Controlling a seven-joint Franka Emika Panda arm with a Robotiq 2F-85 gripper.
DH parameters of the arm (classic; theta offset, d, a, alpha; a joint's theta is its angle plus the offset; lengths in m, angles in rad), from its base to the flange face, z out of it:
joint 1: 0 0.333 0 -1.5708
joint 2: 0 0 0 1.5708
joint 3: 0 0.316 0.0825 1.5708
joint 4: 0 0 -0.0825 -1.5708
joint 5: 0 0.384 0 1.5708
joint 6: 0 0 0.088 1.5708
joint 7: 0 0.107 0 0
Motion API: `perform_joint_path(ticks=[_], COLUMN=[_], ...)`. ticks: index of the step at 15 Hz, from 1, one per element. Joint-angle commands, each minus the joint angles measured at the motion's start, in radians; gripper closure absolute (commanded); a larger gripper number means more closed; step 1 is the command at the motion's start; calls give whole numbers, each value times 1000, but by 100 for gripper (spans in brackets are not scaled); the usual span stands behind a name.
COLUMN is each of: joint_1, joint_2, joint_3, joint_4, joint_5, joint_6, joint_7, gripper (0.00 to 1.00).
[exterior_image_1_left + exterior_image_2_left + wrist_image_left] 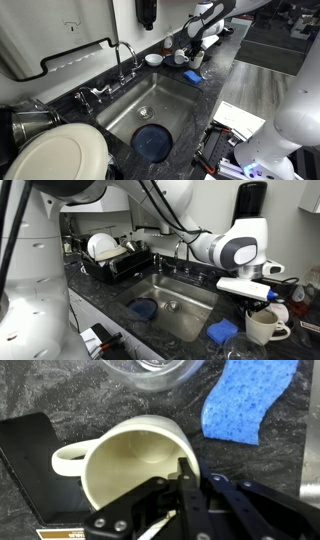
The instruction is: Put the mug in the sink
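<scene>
The cream mug (125, 470) is held above the dark speckled counter with its handle to the left in the wrist view. It also shows in an exterior view (262, 326), to the right of the sink (190, 320). My gripper (198, 478) comes from above with one finger inside the mug and the other outside, closed on its wall. In both exterior views the gripper (258, 294) (192, 52) is over the counter beyond the steel sink (165, 95).
A blue sponge (250, 405) (222, 331) lies beside the mug. A clear glass bowl (155, 370) is just beyond it. A blue round item (152, 142) lies in the sink. The chrome faucet (125, 55), a white bowl (153, 59), a large cream plate (55, 155) and a dish rack (115, 262) stand around the sink.
</scene>
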Motion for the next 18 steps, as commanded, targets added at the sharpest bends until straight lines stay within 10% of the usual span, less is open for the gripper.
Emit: perform_joint_path(ticks=[1,18], joint_1=[35,190], joint_2=[-103,-572], joint_3=[24,-13], joint_4=[-22,-495], joint_5=[-1,221], joint_6=[-41,-156], joint_7=[33,-436], gripper=[98,98])
